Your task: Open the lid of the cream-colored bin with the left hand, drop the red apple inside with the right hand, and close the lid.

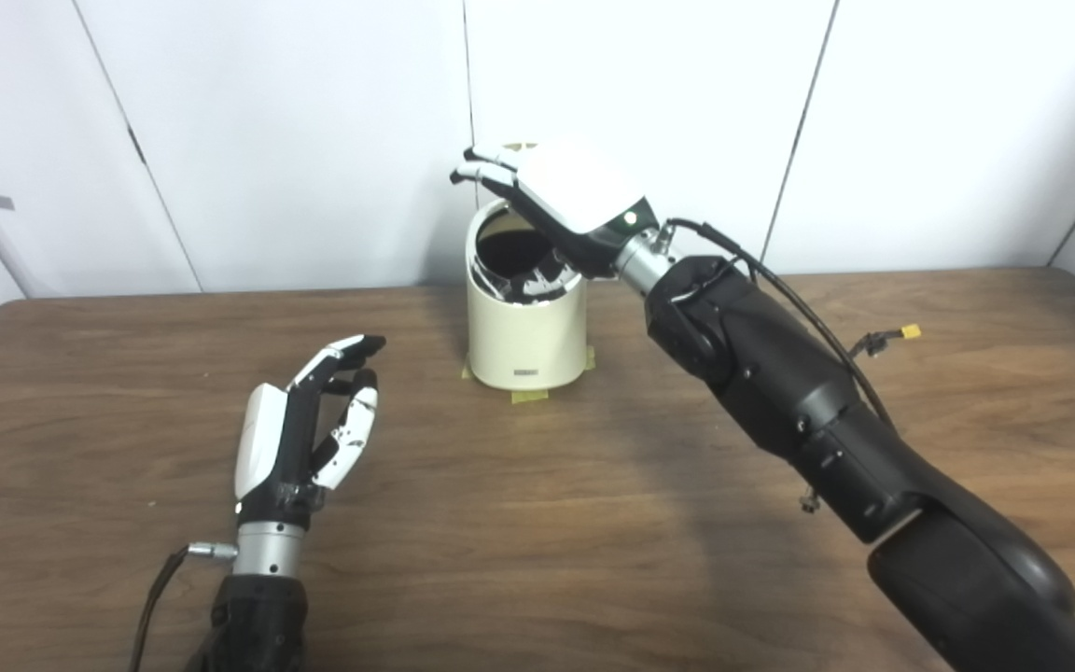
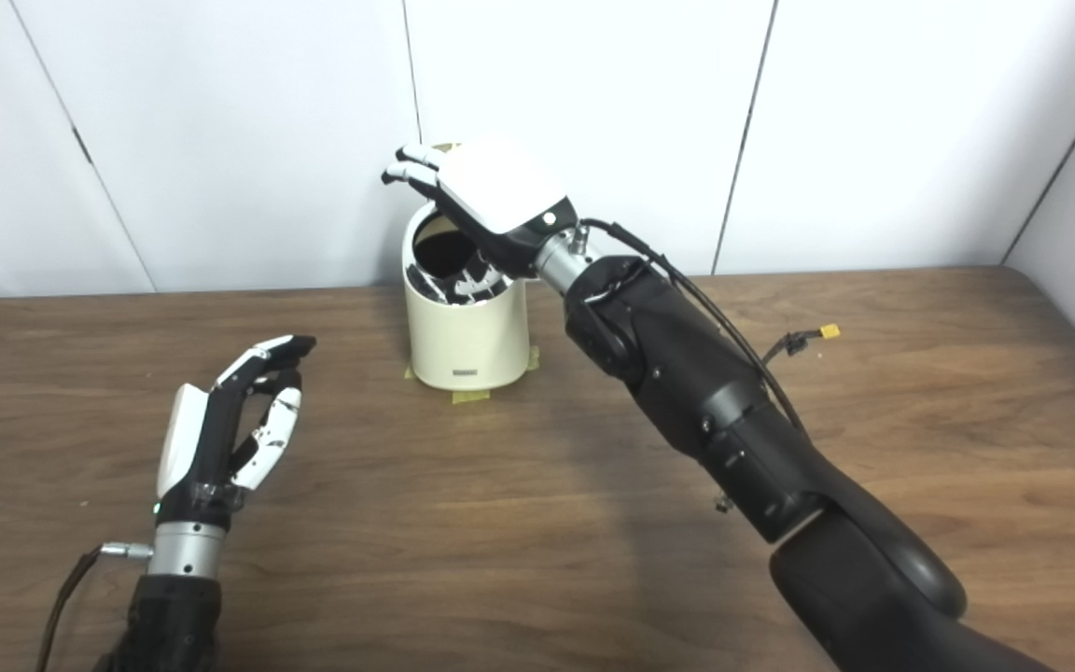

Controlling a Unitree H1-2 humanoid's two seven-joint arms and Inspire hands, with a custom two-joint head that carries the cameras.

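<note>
Cream-coloured bin point(image 1: 526, 331) stands upright toward the far side of the wooden table point(image 1: 537, 523), on bits of yellow tape point(image 1: 529, 396) that show at its base. Its mouth is uncovered and the inside looks dark; a thin cream edge showing behind my right hand may be the lid point(image 1: 521, 147) raised at the back, but I cannot tell for sure. My right hand point(image 1: 564, 198) is over the bin's opening, back of the hand up, fingers point(image 1: 486, 165) stretched out past the far rim and close together, thumb side dipping toward the mouth. It appears to hold nothing, though its palm faces away from both views, so I cannot confirm this. The red apple is not seen anywhere, either on the table or in the visible part of the bin's interior. My left hand point(image 1: 306, 425) is well apart from the bin, low over the near left of the table, palm turned inward, fingers loosely curved and separated, empty. A black cable point(image 1: 780, 289) runs along my right forearm, and a small yellow connector point(image 1: 911, 331) hangs beside it above the table. White wall panels point(image 1: 295, 131) stand behind.
</note>
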